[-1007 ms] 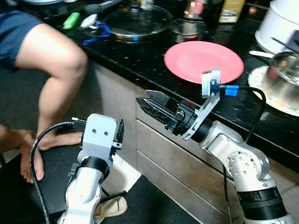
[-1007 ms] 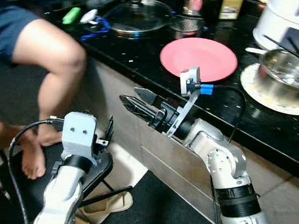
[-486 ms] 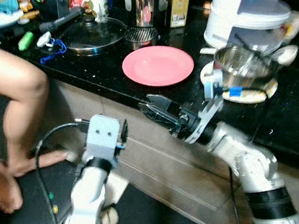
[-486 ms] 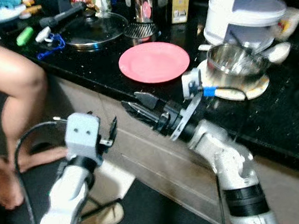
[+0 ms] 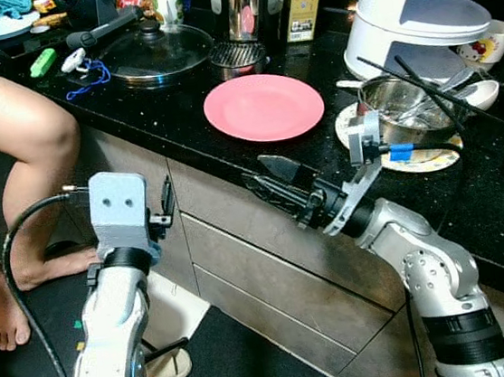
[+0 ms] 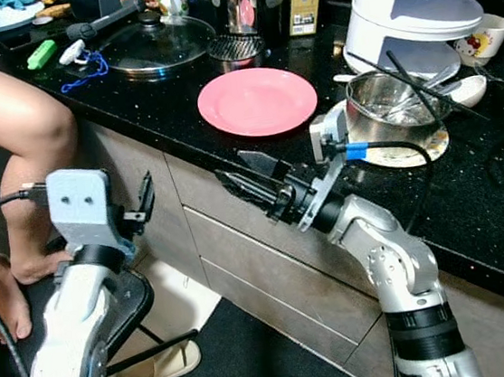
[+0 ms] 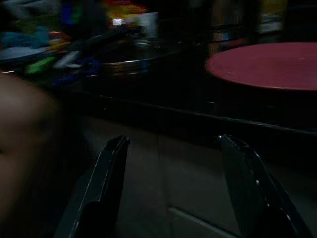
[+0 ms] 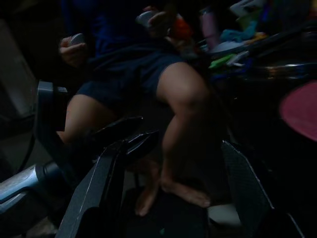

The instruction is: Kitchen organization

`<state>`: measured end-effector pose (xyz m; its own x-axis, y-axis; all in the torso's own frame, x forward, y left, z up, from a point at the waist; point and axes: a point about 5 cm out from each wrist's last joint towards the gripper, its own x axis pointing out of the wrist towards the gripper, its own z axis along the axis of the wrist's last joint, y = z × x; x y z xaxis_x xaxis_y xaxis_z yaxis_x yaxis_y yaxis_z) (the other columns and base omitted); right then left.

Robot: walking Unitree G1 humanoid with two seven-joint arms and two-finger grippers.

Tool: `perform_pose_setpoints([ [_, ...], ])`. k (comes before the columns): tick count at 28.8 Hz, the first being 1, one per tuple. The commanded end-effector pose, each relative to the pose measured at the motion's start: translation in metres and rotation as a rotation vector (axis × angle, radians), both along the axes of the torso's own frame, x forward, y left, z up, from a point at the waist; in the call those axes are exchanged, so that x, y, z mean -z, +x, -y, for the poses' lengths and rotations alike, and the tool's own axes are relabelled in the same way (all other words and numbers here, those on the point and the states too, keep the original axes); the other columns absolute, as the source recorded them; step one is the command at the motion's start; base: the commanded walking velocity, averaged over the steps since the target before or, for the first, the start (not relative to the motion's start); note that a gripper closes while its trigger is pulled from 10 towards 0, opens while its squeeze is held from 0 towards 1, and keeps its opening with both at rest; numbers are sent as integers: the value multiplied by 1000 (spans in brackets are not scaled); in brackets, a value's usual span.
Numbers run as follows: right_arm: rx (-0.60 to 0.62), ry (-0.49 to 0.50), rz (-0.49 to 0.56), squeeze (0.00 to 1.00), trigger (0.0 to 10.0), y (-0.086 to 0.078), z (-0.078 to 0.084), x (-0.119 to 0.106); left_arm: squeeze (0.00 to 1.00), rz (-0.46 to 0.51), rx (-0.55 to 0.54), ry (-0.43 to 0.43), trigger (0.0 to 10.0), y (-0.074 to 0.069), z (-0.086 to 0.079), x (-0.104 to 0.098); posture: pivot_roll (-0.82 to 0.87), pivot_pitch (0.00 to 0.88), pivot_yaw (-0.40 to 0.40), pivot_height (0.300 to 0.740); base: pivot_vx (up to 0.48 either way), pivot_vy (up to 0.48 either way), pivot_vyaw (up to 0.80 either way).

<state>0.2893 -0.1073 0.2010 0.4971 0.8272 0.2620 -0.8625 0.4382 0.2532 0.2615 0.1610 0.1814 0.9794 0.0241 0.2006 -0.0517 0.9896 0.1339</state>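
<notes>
Your right gripper (image 5: 269,176) sits at the middle of the head view, held out level in front of the black counter (image 5: 180,115) edge, its two black fingers spread well apart and holding nothing. Its tips lie just below the pink plate (image 5: 264,106), which rests flat on the counter above centre. Your left gripper (image 5: 164,201) is at centre left, raised in front of the grey drawer fronts (image 5: 270,268), fingers also parted and empty; its wrist view looks along them at the plate (image 7: 267,64) and the counter edge.

Upper left of the frame you have a glass pot lid (image 5: 156,52), with a small ridged metal bowl (image 5: 238,55) beside it. At the right, a steel bowl (image 5: 402,103) holding utensils stands on a patterned plate, below a white appliance (image 5: 431,0). A seated person's bare leg (image 5: 24,142) fills the left edge, and the right wrist view shows the same leg (image 8: 181,99).
</notes>
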Motion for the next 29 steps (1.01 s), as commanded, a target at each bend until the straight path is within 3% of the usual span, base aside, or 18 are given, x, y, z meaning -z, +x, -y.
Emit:
perform_pose_setpoints([
  [1, 29, -13, -2, 0, 10000, 1, 5, 3, 0, -9, 22, -12, 10000, 1, 5, 0, 40, 51, -66, 740, 0, 0, -800],
  [16, -9, 4, 2, 0, 10000, -4, 2, 4, 0, -17, 38, -30, 10000, 0, 10, 0, 39, 60, -65, 740, 0, 0, -775],
  [24, -24, 19, 17, 0, 10000, -5, 1, 2, 0, -3, 1, -47, 10000, -2, 7, -4, 41, 63, -69, 740, 0, 0, 0],
  [29, 19, -24, 36, 0, 10000, -1, 3, 2, 0, 19, -82, -169, 10000, -5, -8, -12, 44, 67, -73, 740, 0, 0, 0],
])
